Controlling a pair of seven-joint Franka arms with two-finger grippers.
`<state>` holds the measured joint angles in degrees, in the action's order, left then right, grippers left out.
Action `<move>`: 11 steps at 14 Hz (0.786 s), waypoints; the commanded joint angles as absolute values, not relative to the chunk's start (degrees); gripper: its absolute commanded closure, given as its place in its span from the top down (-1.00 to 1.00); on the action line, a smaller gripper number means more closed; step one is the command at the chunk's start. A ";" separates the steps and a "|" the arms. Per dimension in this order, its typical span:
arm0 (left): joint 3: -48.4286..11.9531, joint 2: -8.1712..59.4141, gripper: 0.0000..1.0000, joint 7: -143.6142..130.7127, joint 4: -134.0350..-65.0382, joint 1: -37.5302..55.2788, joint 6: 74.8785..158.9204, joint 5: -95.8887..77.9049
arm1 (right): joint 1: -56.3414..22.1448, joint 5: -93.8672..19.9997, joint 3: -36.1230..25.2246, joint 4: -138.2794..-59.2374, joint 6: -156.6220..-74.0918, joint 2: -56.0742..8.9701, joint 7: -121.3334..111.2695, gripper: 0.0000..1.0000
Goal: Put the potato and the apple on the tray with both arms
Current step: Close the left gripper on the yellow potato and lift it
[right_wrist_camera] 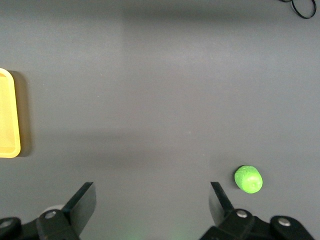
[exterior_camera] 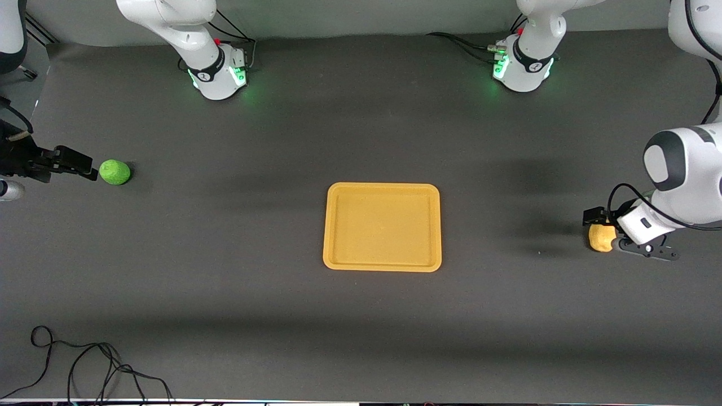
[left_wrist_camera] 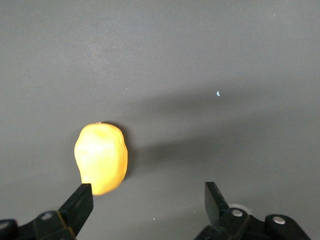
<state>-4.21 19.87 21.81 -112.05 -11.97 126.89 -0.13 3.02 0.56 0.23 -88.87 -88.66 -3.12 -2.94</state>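
The potato [exterior_camera: 601, 238], lower right of the frame, lies beside the left gripper [exterior_camera: 606, 225], whose fingers are spread. The empty tray [exterior_camera: 382, 266] sits mid-frame. The apple [exterior_camera: 114, 172], middle left, lies beside the spread right gripper [exterior_camera: 84, 164]. Both look light, firm, roll-prone; grip their middles.

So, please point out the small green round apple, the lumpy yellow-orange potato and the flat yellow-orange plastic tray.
Apple [exterior_camera: 114, 172]: front view, middle.
Potato [left_wrist_camera: 101, 158]: left wrist view, middle.
Tray [exterior_camera: 382, 266]: front view, near rim.
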 commanded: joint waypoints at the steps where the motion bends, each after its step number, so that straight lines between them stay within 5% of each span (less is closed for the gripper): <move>1: -4.39 24.06 0.99 27.40 -112.59 -14.84 134.69 0.35 | 2.11 -0.09 -0.61 -87.45 -87.89 -3.43 -2.02 1.00; 6: -4.31 30.94 0.97 29.36 -112.59 -16.43 143.17 2.10 | 2.11 0.61 -0.53 -87.80 -87.98 -3.60 -3.07 1.00; 7: -4.31 31.02 0.81 29.36 -112.67 -16.44 143.17 2.11 | 2.11 0.96 -0.79 -88.06 -87.98 -3.43 -3.86 1.00; 11: -4.22 27.61 -0.58 28.66 -112.59 -16.79 134.96 2.11 | 2.90 4.57 -6.83 -89.73 -88.51 -2.73 -13.42 1.00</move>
<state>-4.00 31.31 28.54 -112.40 -16.22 140.85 1.38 2.95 3.59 -2.94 -89.20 -88.66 -3.32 -8.23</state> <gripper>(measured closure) 0.278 0.000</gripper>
